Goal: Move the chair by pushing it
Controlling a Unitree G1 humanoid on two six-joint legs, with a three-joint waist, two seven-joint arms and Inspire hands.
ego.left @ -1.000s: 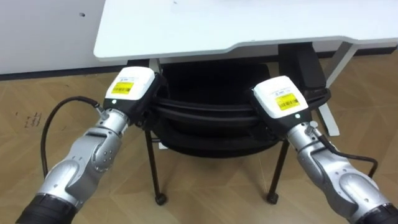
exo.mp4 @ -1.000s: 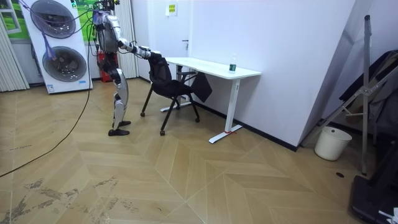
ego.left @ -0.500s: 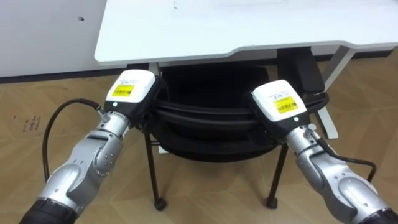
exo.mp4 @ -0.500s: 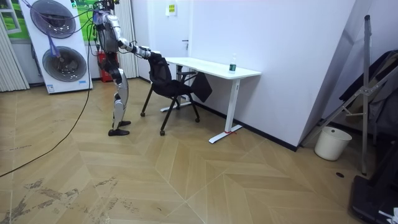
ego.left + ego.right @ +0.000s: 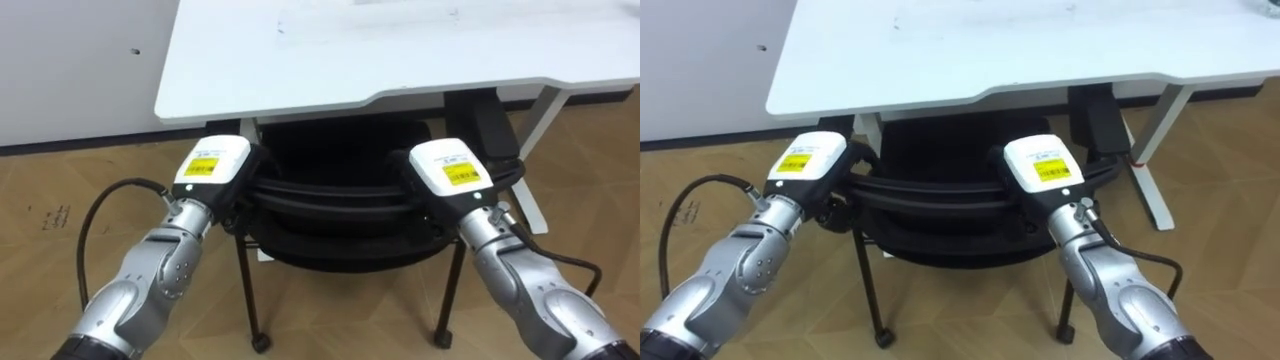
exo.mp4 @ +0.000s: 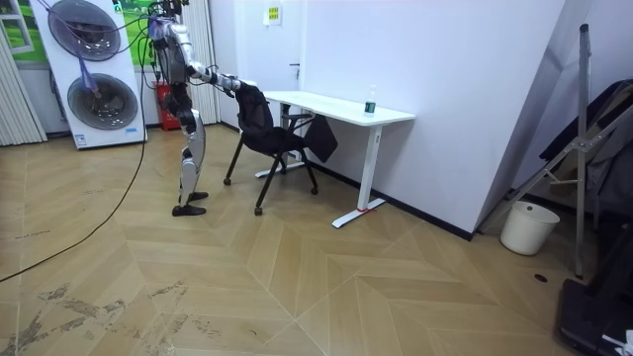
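A black chair [image 5: 340, 235] on thin legs with castors stands with its seat partly under the white desk [image 5: 400, 50]. Both my hands rest against the top of its curved backrest [image 5: 330, 190]. My left hand [image 5: 212, 165] is at the backrest's left end and my right hand [image 5: 447, 170] at its right end, backs turned up. In the room view I stand upright behind the chair [image 6: 267, 129], arms stretched toward it, facing the desk [image 6: 336, 107].
The desk's white leg [image 5: 545, 110] and a dark box [image 5: 490, 120] stand behind the chair on the right. A small bottle [image 6: 371, 104] is on the desk. Stacked washing machines [image 6: 94, 94] stand behind me; a white bucket [image 6: 521, 227] and a folded frame [image 6: 569, 148] are far off.
The eye view has shifted slightly upward, so desk, chair and hands sit lower in the picture. Both hands stay on the backrest. The room view looks the same.
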